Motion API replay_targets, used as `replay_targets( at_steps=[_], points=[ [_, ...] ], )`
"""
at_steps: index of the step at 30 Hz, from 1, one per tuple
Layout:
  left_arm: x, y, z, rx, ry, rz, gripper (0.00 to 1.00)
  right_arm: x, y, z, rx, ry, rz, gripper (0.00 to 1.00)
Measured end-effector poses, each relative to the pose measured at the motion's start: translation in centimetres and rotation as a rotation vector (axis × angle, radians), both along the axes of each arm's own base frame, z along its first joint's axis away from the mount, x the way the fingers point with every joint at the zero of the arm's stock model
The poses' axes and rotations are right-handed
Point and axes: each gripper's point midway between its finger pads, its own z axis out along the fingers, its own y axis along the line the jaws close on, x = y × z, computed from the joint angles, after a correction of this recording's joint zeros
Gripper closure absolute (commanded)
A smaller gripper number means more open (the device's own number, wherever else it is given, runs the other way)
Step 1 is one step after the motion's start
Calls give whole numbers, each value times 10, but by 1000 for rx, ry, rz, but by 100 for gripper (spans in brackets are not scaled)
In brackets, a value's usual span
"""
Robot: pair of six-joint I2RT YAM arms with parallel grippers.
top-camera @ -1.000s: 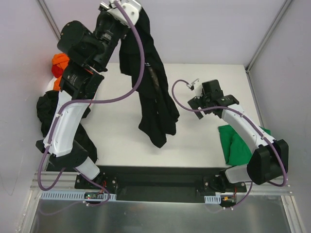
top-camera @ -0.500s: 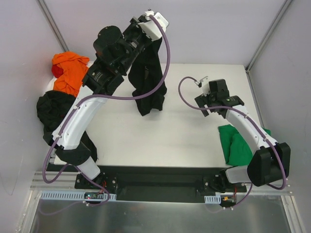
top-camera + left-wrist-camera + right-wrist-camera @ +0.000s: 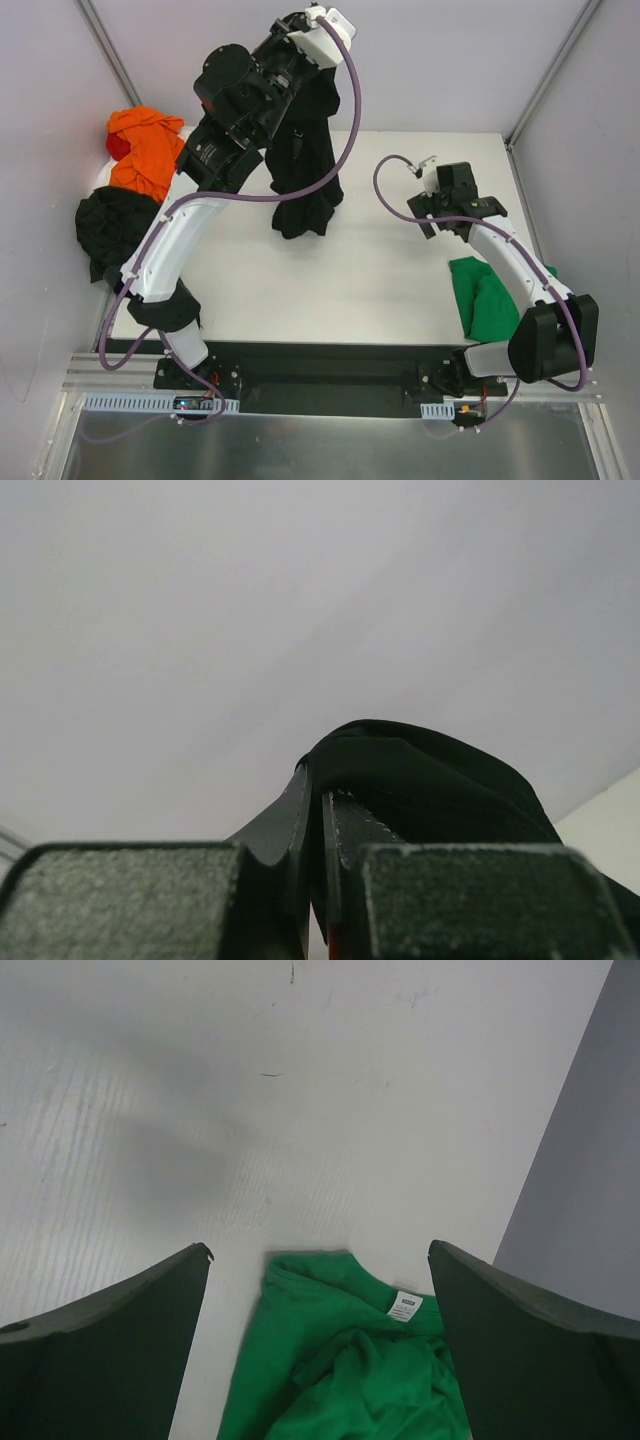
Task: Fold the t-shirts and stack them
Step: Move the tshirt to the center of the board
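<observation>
My left gripper (image 3: 320,815), raised over the far side of the table (image 3: 380,270), is clenched on a black t-shirt (image 3: 305,170) that hangs straight below it. My right gripper (image 3: 320,1248) hovers released and empty. The green t-shirt (image 3: 340,1370) lies crumpled just behind its fingertips, toward the arm's base.

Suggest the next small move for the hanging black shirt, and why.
Probably bring the right gripper, open and empty, across to the free lower edge of the black shirt. The left gripper pinches it at one point only, so it hangs bunched over the table and cannot be laid flat.
</observation>
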Motion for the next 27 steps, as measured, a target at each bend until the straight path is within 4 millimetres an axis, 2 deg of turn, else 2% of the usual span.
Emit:
replay_targets(
  at_steps=[3, 5, 9, 12, 16, 20, 23, 27],
  points=[
    [-1, 6, 11, -10, -29, 37, 100, 0, -1, 0, 0, 1, -3, 4],
    [0, 9, 10, -5, -30, 60, 100, 0, -2, 0, 0, 1, -6, 4],
    [9, 7, -2, 10, -6, 85, 100, 1, -5, 0, 1, 0, -19, 4],
    [15, -1, -19, 34, 25, 87, 100, 1, -10, 0, 1, 0, -34, 4],
    [25, -13, -50, 76, 78, 95, 100, 1, -15, 0, -1, -1, -48, 4],
    [36, -22, -101, 148, 153, 105, 100, 0, -17, -2, -2, 5, -52, 4],
    [40, -21, -139, 207, 202, 126, 100, -2, -17, -7, -5, 18, -51, 4],
    [37, -12, -170, 270, 219, 156, 100, -5, -18, -12, -8, 31, -53, 4]
  ],
)
